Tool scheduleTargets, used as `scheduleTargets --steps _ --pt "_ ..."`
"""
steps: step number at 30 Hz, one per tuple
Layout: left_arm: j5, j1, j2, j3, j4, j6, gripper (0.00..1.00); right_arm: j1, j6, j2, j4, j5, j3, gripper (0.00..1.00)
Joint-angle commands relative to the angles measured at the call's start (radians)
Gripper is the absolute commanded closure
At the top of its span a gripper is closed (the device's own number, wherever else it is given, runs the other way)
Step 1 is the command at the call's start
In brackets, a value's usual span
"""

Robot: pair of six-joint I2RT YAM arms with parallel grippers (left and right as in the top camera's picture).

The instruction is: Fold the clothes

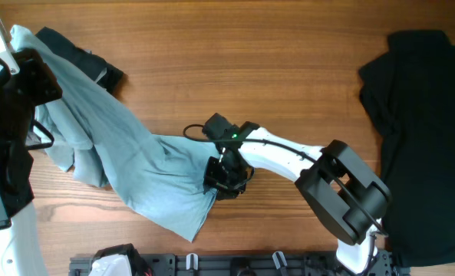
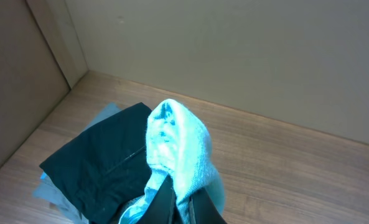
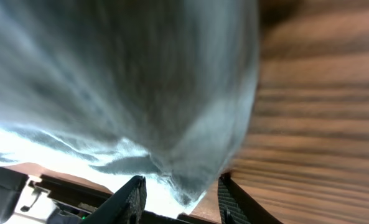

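**Ana:** Overhead view shows the pale blue T-shirt [image 1: 135, 153] drawn out as a long band across the table [image 1: 288, 61]. It goes from the left gripper [image 2: 183, 205] at the far left to the right gripper [image 1: 227, 175] near the middle. What can go wrong from here?

**Ben:** The left gripper is clamped on a bunch of the shirt; in the left wrist view the cloth comes up out of it like a knot. For the right gripper I cannot tell. Its fingers [image 3: 131, 199] stand apart with a fold of the shirt between them, but it is not visible whether they press it. If they do not, I think the fold may slip out when the arms pull, and the shirt would drop in a heap.

**Ana:** Any other danger?

**Ben:** A small black garment [image 1: 81, 57] lies under the shirt at the left, not touching it. Dragging the shirt could carry it along if the shirt is lowered onto it. The shirt is also twisted, not flat, so a fold now would keep the wrinkles.

**Ana:** And the room for moving?

**Ben:** The middle and far side of the table are bare wood, good for spreading. A large black garment [image 1: 426, 130] covers the right end. The shirt's lower corner lies near the front edge, so I would work toward the middle.
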Motion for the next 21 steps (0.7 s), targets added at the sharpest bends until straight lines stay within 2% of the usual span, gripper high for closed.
scheduleTargets --steps 1,3,5,8,11,13,14,16,20,21 --pt "-0.009 -0.004 -0.004 0.011 0.007 0.012 0.96 -0.05 -0.04 0.024 -0.035 0.132 -0.01 0.56" --pt "-0.009 -0.004 -0.004 0.011 0.007 0.011 0.96 -0.064 -0.059 0.001 -0.041 0.166 -0.01 0.57" --pt "-0.009 -0.004 -0.004 0.011 0.007 0.011 0.96 -0.063 -0.041 0.0 -0.037 0.194 -0.01 0.63" --pt "-0.009 -0.004 -0.004 0.011 0.006 0.012 0.96 -0.063 -0.036 0.0 -0.017 0.206 -0.01 0.66" --pt "-0.009 -0.004 -0.004 0.011 0.005 0.011 0.96 -0.031 -0.035 0.0 -0.015 0.199 -0.01 0.57" --pt "-0.01 -0.004 -0.004 0.011 0.003 0.011 0.96 -0.009 -0.016 0.0 -0.003 0.2 -0.01 0.56" --pt "-0.01 -0.004 -0.004 0.011 0.003 0.011 0.95 -0.009 -0.011 0.0 -0.003 0.202 -0.01 0.62" --pt "-0.009 -0.004 -0.004 0.011 0.002 0.011 0.95 -0.009 0.013 0.0 -0.003 0.218 -0.01 0.67" --pt "-0.009 -0.004 -0.004 0.011 0.0 0.011 0.95 -0.008 0.013 0.0 -0.003 0.217 -0.01 0.67" --pt "-0.01 -0.004 -0.004 0.011 -0.001 0.011 0.95 -0.008 0.013 0.0 -0.003 0.218 -0.01 0.76"
